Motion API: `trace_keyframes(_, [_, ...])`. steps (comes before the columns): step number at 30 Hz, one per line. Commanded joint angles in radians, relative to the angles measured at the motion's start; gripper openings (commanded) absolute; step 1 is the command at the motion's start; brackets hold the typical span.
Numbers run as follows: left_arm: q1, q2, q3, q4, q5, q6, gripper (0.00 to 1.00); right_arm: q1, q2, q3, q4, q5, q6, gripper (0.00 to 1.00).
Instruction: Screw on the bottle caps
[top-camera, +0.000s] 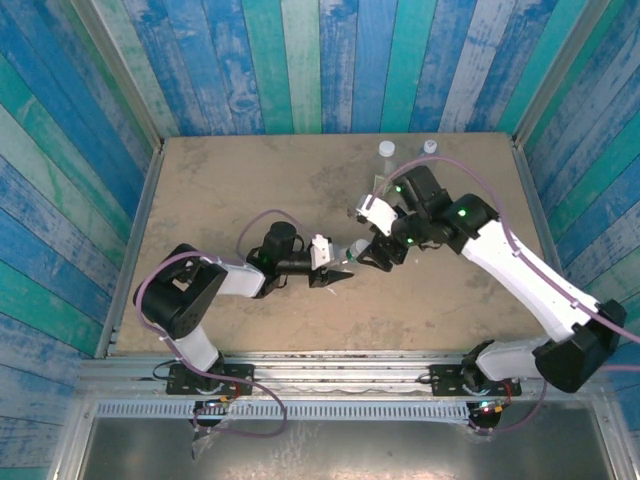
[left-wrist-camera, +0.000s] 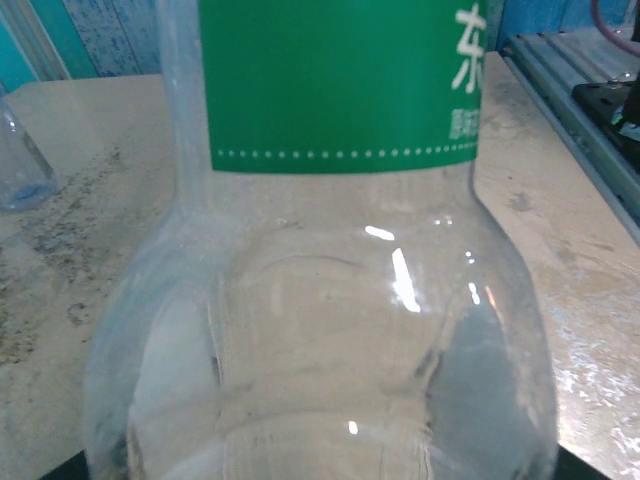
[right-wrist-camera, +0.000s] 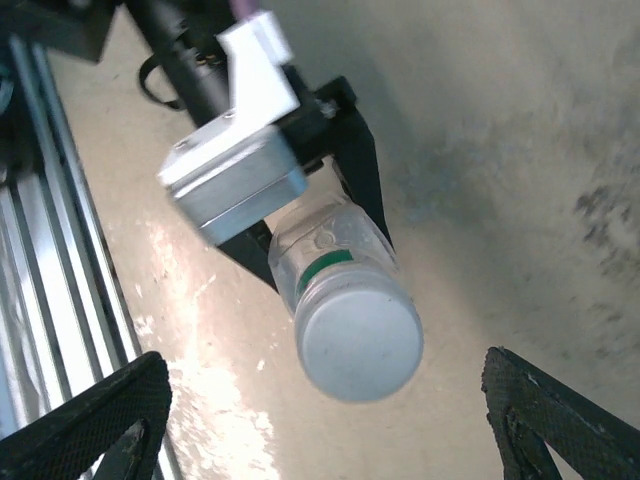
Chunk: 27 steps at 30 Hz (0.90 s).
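A clear bottle (top-camera: 357, 249) with a green label is held near the middle of the table, with my left gripper (top-camera: 340, 272) shut on its body. In the left wrist view the bottle (left-wrist-camera: 330, 300) is pressed close to the lens. A white cap (right-wrist-camera: 360, 343) sits on the bottle's neck, above the body (right-wrist-camera: 325, 245) that the left gripper's black fingers (right-wrist-camera: 362, 170) clamp. My right gripper (right-wrist-camera: 330, 420) hangs over the cap, open, its two pads wide apart and touching nothing. In the top view the right gripper (top-camera: 385, 252) is just right of the bottle.
Two more bottles with white caps on stand at the table's back edge, one taller (top-camera: 386, 150) and one shorter (top-camera: 430, 147). A blue-tinted bottle (left-wrist-camera: 20, 160) stands to the left in the left wrist view. Metal rails (right-wrist-camera: 40, 250) run along the near edge.
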Motion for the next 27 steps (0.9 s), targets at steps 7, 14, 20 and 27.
trace_keyframes(7, [-0.004,-0.067,-0.002,-0.059,0.082,0.042,0.55,0.002,0.009,0.023,-0.093,-0.033,-0.445,0.7])
trace_keyframes(14, [-0.003,-0.087,-0.007,-0.047,0.116,0.022,0.55,0.01,0.101,0.073,-0.134,-0.048,-0.478,0.63])
trace_keyframes(20, [-0.004,-0.097,-0.008,-0.054,0.117,0.029,0.55,0.017,0.163,0.092,-0.139,-0.061,-0.465,0.56])
trace_keyframes(27, [-0.003,-0.095,-0.008,-0.058,0.11,0.03,0.55,0.021,0.169,0.1,-0.144,-0.066,-0.459,0.62])
